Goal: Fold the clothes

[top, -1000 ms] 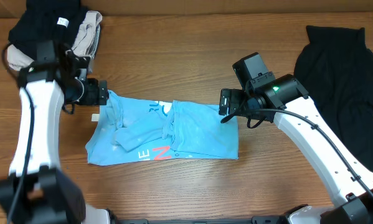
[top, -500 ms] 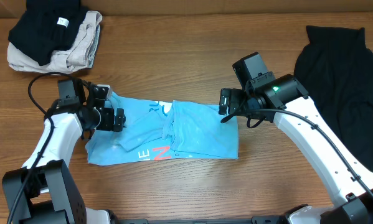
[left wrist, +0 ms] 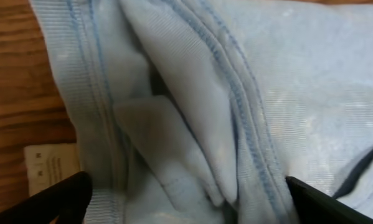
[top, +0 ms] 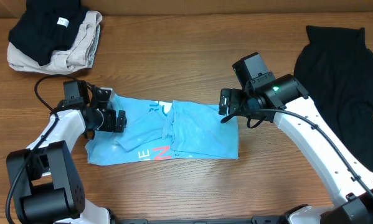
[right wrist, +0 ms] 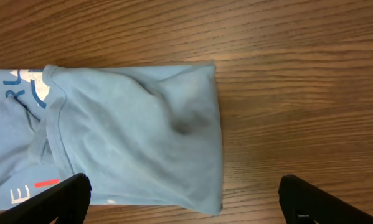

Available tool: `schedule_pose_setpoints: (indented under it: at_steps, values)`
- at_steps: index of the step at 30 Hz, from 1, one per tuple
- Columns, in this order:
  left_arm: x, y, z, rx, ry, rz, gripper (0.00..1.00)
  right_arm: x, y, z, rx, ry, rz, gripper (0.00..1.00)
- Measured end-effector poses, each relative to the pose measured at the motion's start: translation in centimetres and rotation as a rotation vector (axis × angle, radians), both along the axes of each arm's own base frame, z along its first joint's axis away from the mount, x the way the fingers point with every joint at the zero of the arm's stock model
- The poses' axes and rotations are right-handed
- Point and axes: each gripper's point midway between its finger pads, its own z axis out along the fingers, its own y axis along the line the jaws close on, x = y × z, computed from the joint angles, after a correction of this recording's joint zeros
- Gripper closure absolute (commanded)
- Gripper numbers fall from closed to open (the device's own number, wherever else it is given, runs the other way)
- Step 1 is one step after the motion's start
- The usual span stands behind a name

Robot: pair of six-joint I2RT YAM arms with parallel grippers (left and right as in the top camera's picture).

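The clothes in play are a light-blue T-shirt [top: 174, 134], lying partly folded and rumpled in the middle of the table, with red-and-white lettering at its near hem. My left gripper [top: 119, 119] is low over the shirt's left end, open, its dark fingers [left wrist: 65, 199] straddling bunched folds and seams of the shirt [left wrist: 192, 93]. At the shirt's right end my right gripper [top: 223, 107] hangs open above the table. In the right wrist view its fingers [right wrist: 61, 198] stand wide on either side of the shirt's right edge [right wrist: 136, 130], holding nothing.
A folded stack of black and beige garments [top: 52, 37] sits at the back left. A black garment [top: 342, 68] lies spread at the right. A small white tag [left wrist: 49, 165] rests on the wooden table [top: 174, 68] beside the shirt's left edge.
My left arm has swung down from beside the back-left stack to the shirt's left end. The right arm and the shirt have not moved.
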Motion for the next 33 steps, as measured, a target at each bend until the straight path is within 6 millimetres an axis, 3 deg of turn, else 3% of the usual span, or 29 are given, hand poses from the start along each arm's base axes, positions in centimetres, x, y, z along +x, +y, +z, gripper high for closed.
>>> schedule_pose_setpoints:
  at_steps: [33]
  values:
    - [-2.3,1.3,-0.1,0.042,0.151,0.128,0.00,0.0,0.0,0.0,-0.006,-0.001,0.018,0.00]
